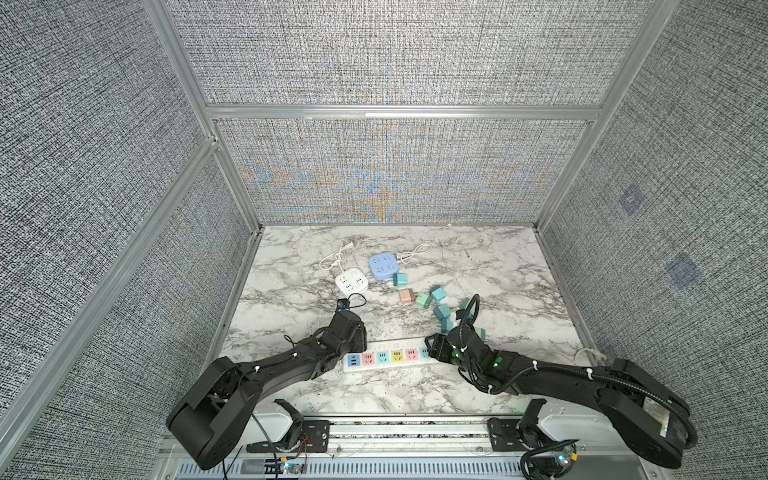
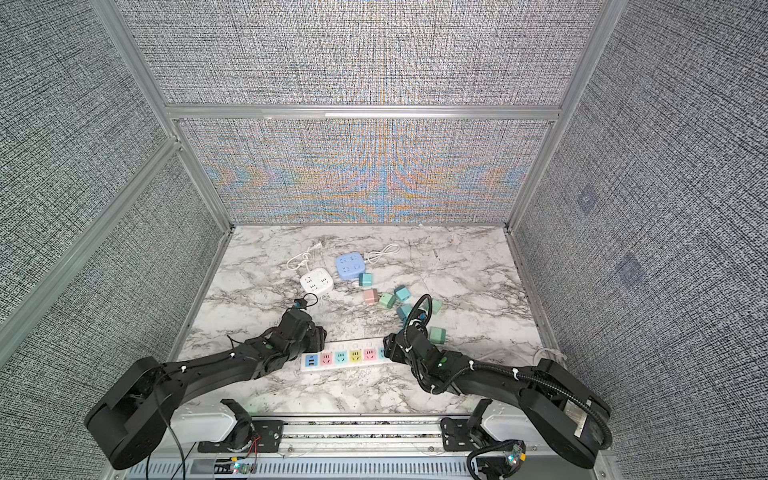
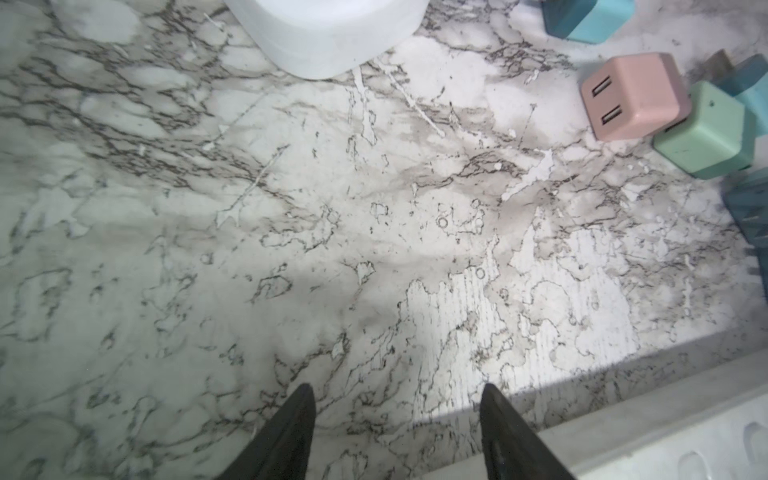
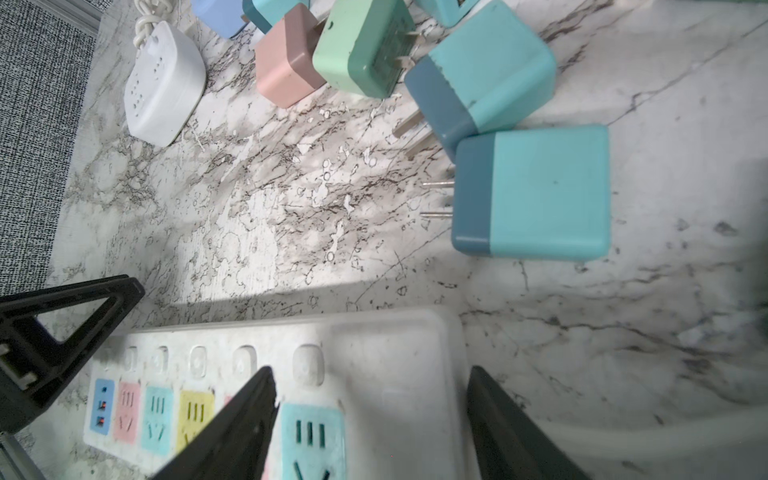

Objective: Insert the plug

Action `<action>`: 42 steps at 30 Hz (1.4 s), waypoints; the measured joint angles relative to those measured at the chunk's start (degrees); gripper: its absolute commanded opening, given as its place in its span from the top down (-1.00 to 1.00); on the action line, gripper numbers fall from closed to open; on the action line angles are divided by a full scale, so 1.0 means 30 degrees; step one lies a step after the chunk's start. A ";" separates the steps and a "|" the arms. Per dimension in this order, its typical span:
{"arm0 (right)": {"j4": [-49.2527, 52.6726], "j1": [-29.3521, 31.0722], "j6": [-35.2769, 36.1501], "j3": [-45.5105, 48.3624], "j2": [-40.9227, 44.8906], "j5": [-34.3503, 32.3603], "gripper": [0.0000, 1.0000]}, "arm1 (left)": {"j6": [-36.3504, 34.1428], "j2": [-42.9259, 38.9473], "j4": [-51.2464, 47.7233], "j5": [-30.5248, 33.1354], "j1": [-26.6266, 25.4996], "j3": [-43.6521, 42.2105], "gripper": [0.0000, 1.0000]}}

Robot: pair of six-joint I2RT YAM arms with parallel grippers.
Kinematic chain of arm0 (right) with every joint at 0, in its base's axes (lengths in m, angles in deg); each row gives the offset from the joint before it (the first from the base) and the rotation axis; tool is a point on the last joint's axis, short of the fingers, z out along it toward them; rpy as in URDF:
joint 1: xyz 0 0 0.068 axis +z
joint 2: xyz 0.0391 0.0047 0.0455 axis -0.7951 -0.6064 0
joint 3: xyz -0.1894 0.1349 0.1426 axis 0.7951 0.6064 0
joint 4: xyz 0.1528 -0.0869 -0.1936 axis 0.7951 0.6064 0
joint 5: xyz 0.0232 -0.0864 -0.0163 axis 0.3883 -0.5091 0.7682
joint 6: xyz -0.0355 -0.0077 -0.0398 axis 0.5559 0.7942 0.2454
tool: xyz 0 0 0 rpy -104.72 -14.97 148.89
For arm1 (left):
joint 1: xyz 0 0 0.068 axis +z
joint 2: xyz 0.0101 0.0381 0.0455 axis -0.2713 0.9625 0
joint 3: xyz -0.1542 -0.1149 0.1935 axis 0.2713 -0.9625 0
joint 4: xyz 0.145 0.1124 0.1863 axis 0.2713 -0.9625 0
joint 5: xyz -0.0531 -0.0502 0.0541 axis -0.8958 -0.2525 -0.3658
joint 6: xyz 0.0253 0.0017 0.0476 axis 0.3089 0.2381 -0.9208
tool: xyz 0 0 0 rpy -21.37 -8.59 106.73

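A white power strip (image 1: pixel 386 358) (image 2: pixel 345 358) with coloured sockets lies near the table's front edge. Behind it several loose cube plugs are scattered: pink (image 1: pixel 405 296) (image 3: pixel 631 95), green (image 1: pixel 422 300) (image 4: pixel 361 45) and teal (image 1: pixel 437 294) (image 4: pixel 540 191), with metal prongs showing. My right gripper (image 4: pixel 371 370) (image 1: pixel 434 345) is open, its fingers straddling the strip's right end (image 4: pixel 395 332) above a teal socket (image 4: pixel 311 432). My left gripper (image 3: pixel 397 390) (image 1: pixel 359 336) is open and empty over bare marble beside the strip's left end (image 3: pixel 665 436). No plug is held.
A white cube socket (image 1: pixel 352 281) and a blue cube socket (image 1: pixel 382 266) with white cords sit further back. A green plug (image 2: pixel 437 334) lies close behind the right wrist. Grey fabric walls enclose the marble table (image 1: pixel 498 270) on three sides.
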 measured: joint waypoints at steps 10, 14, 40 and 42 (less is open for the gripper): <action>-0.0364 0.1851 -0.1435 -0.0109 -0.0386 -0.1457 -0.47 | 0.0117 -0.1464 0.0554 0.0627 0.0000 -0.0707 -0.61; -0.0204 0.2681 -0.2215 0.0189 0.0219 -0.1894 -0.47 | 0.0131 -0.1013 0.0284 0.1042 0.0007 -0.0284 -0.65; 1.0222 0.1370 0.0095 -0.1902 0.9457 -0.8502 -0.60 | -0.1086 -1.2648 -0.7082 0.8837 0.0029 0.0393 -0.90; 1.0863 0.0714 0.0364 -0.1858 0.9799 -0.8480 -0.61 | -0.0838 -1.3034 -0.7162 0.9610 0.0036 -0.0408 -0.96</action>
